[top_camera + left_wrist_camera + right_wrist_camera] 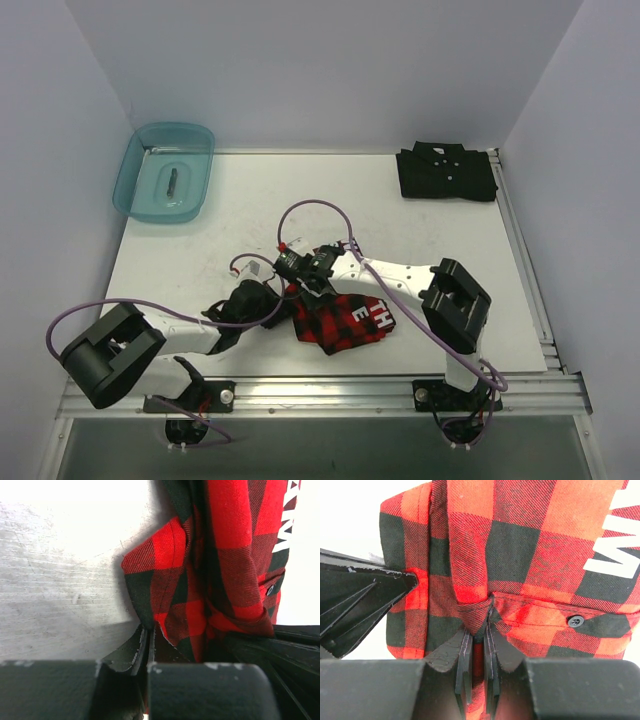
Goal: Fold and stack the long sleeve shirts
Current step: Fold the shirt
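Top external: noting plaid shirt (345, 320) lying bunched on table (300, 200) close to the near edge, between the two arm bases, with white letters (380, 316) showing at its right side. Noting black shirt (445, 172) lying folded at the far right corner, well apart from the plaid one. Noting teal bin (130, 175) sitting at the far left corner, holding a small dark item too small to identify.

Seeing both arms angling inward over the plaid shirt's left part: left gripper (288, 305) low at the left, right gripper (318, 290) pointing down just beside it.

Left wrist: finding left gripper (148, 632) with jaws pressed together, showing no gap, tips sitting right at the shirt's lower edge on the table. Not managing to tell whether any cloth is caught between them.

Right wrist: finding right gripper (477, 630) nearly closed, pinching a raised fold of the plaid cloth between its fingers. Spotting a black button (575, 621) right of the pinch and part of a white letter at upper right. Seeing the other arm's black finger touching the shirt's left edge.
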Controlling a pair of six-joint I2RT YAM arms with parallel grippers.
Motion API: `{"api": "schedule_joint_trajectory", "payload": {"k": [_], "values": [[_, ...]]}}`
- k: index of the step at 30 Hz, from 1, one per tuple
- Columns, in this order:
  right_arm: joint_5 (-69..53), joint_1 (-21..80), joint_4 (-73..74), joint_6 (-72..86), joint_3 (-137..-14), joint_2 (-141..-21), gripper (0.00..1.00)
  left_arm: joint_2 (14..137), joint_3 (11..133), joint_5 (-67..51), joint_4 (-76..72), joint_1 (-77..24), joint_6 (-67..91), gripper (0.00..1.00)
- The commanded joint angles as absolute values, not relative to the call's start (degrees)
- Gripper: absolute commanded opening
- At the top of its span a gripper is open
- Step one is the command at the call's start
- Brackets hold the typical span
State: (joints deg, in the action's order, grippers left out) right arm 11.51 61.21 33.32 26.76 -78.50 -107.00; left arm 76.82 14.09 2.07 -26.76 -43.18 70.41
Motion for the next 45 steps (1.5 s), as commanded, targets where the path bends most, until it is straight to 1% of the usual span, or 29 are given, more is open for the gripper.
{"api": "schedule_joint_trajectory", "payload": {"k": [1,9,17,18,19,20,22,23,25,26,29,30,33,34,35,36,37,38,39,40,42,43,45], "values": [[11.3,61.9,35.7,26.7,-77.7,-103.6,0.0,77.4,15.8,3.0,-29.2,-43.2,69.9,0.0],[11.2,62.2,36.1,26.4,-76.6,-102.9,0.0,76.7,15.1,3.7,-29.2,-42.9,70.1,0.0],[10.5,62.6,36.1,26.4,-77.1,-105.0,0.0,76.6,14.9,3.4,-29.2,-42.6,70.2,0.0],[10.4,62.6,36.1,26.4,-77.2,-105.2,0.02,76.4,14.9,3.3,-29.2,-42.5,70.1,0.03],[9.8,62.7,36.2,26.5,-77.3,-105.2,0.06,75.9,14.8,3.3,-29.1,-42.6,70.1,0.07],[9.6,62.7,36.2,26.8,-78.0,-104.9,0.14,75.4,14.4,3.3,-28.9,-42.6,70.3,0.19],[8.3,62.6,36.3,26.9,-78.7,-102.9,0.25,72.6,14.0,4.2,-27.9,-42.6,70.2,0.29],[8.2,62.7,36.3,26.9,-79.8,-102.0,0.39,71.4,14.1,4.7,-25.4,-42.6,70.1,0.38],[8.1,62.1,36.4,27.1,-80.7,-99.3,0.48,66.7,14.4,6.6,-22.3,-42.6,69.2,0.44],[7.7,61.9,36.5,27.2,-81.0,-98.6,0.56,65.1,15.5,7.3,-20.5,-42.6,68.3,0.45],[6.9,59.7,36.6,28.7,-80.6,-94.5,0.59,58.6,18.2,10.8,-11.0,-42.6,66.2,0.51],[6.9,58.9,36.5,29.1,-79.1,-93.4,0.59,55.9,20.5,12.2,-5.9,-42.7,65.4,0.55],[5.9,55.6,36.0,30.3,-74.3,-87.8,0.57,52.6,24.3,13.5,1.9,-42.9,63.4,0.68],[4.8,54.6,34.6,30.8,-72.2,-84.4,0.57,51.4,25.3,13.7,3.2,-43.1,62.8,0.76],[3.2,51.6,33.3,31.1,-70.2,-82.5,0.54,51.2,26.4,13.6,5.1,-43.7,62.7,0.77],[0.6,50.1,32.1,31.8,-68.0,-80.4,0.52,51.6,27.3,13.4,5.7,-44.2,62.5,0.77],[-2.7,48.3,28.9,32.3,-63.2,-76.2,0.5,52.2,29.2,13.1,5.9,-45.0,62.4,0.77],[-4.9,45.0,27.3,33.0,-60.8,-74.2,0.44,53.0,30.0,12.8,5.3,-46.8,62.6,0.76],[-9.8,43.1,25.5,33.4,-58.3,-72.4,0.42,55.3,30.6,12.3,4.4,-48.2,62.8,0.75],[-12.0,41.6,22.4,33.9,-54.2,-69.0,0.41,56.7,31.8,12.1,3.2,-49.3,63.3,0.71],[-16.8,36.9,19.4,35.2,-50.1,-66.4,0.4,61.9,32.9,11.0,-2.6,-52.7,63.5,0.61],[-21.0,35.6,16.4,36.0,-46.2,-64.4,0.39,63.8,33.5,10.4,-4.6,-53.3,63.6,0.56],[-26.1,32.4,12.5,38.7,-42.2,-62.9,0.39,69.7,33.5,7.2,-10.6,-54.1,64.3,0.51]]}}
